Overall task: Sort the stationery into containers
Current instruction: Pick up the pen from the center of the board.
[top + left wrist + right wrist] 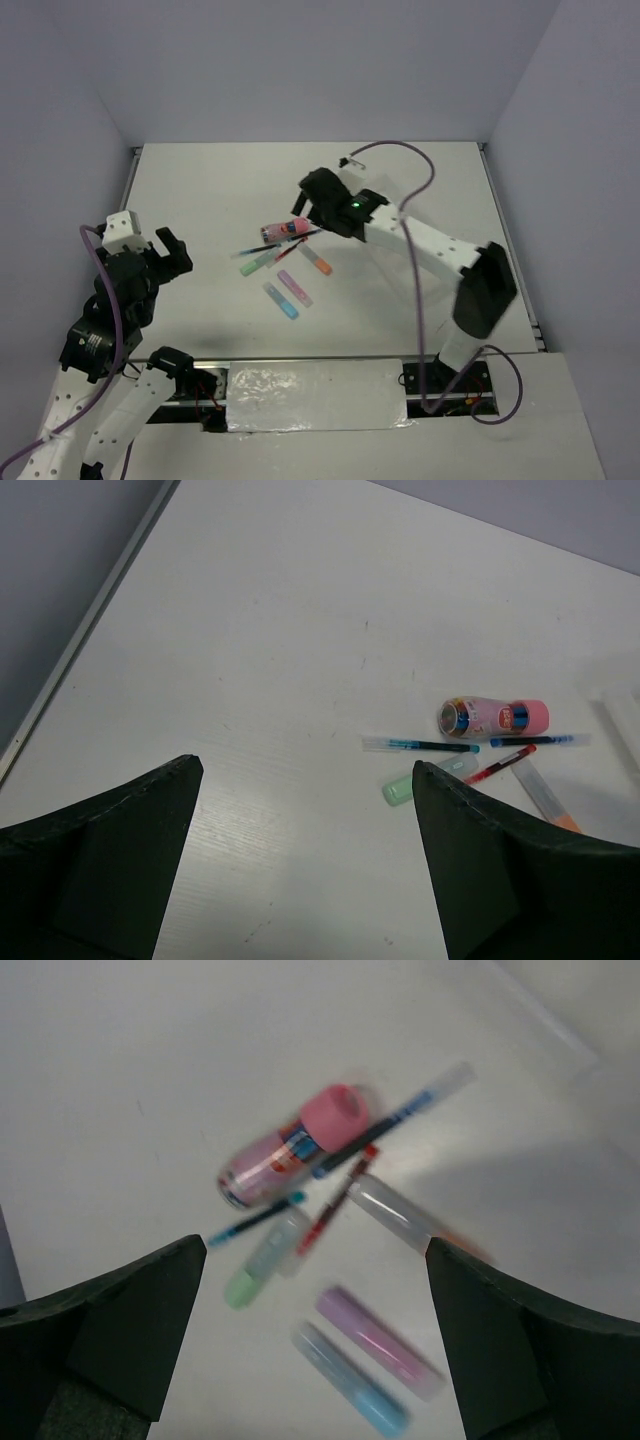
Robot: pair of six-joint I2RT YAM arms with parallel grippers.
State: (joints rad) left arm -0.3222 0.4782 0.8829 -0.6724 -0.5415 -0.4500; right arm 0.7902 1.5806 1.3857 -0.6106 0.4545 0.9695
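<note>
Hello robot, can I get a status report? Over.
Left gripper open, empty. Right gripper open, above stationery. Stationery loose on table, unsorted. Nothing blocking.

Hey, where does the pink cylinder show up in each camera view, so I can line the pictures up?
Top external: the pink cylinder lies just left of centre, at the far edge of the stationery cluster.
Left wrist: the pink cylinder is right of centre, lying on its side.
Right wrist: the pink cylinder is in the upper middle, slightly blurred.
Shared landmark: the green stick lies close beside it in all three.
</note>
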